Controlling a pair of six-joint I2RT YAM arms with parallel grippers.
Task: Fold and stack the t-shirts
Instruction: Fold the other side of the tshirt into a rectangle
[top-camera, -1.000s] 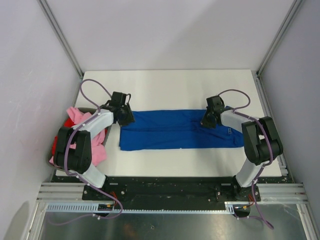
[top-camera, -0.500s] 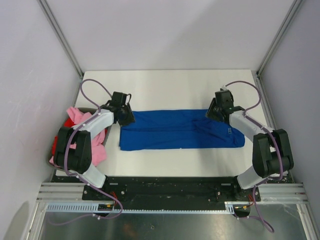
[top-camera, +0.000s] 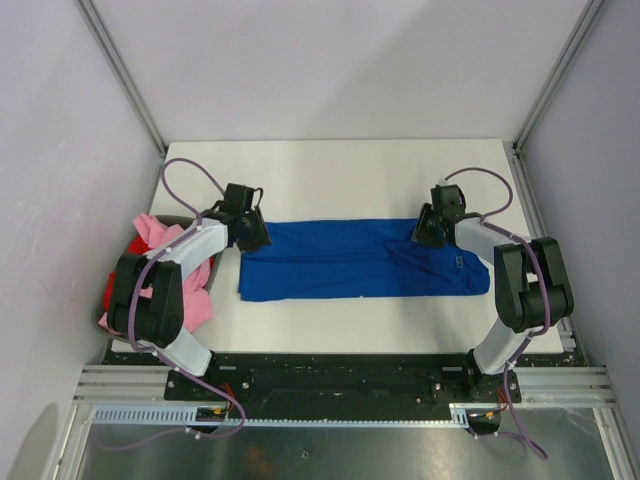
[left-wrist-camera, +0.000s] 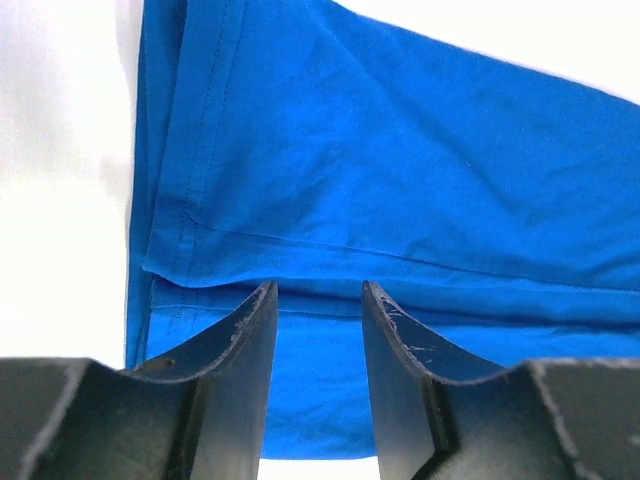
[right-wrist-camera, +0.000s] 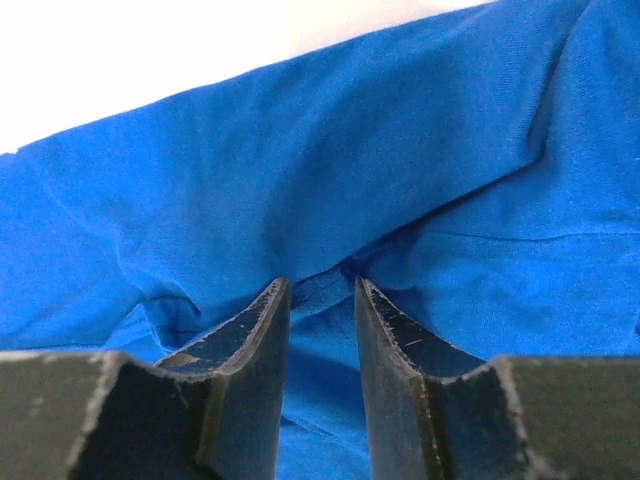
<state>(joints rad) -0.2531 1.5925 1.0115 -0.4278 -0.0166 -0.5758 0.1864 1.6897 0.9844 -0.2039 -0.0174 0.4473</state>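
The white tabletop (top-camera: 340, 170) has one garment laid out on it. This is the blue t-shirt (top-camera: 350, 262), which lies across the middle as a long left-to-right band with its sides apparently turned in lengthwise. I judge its fold about half done, with the crosswise folds yet to come. The pink t-shirt (top-camera: 150, 232) and the red t-shirt (top-camera: 112, 290) lie crumpled in a heap at the tabletop's left edge. Neither looks folded and no stack exists yet, so most of the task is left. The left arm (top-camera: 190, 250) bends out over that heap and reaches in to the band's far left corner. The right arm (top-camera: 480, 240) mirrors it, elbow raised near the right edge and wrist turned to the band's far right end. Both wrists tilt down at the cloth. The left fingers (left-wrist-camera: 262, 305) stand apart, low over the hemmed end of the blue t-shirt, with cloth showing in the gap and nothing pinched. The right fingers (right-wrist-camera: 275, 300) are likewise apart, tips at a raised crease in the blue cloth, and not clamped on it as far as the wrist view shows.
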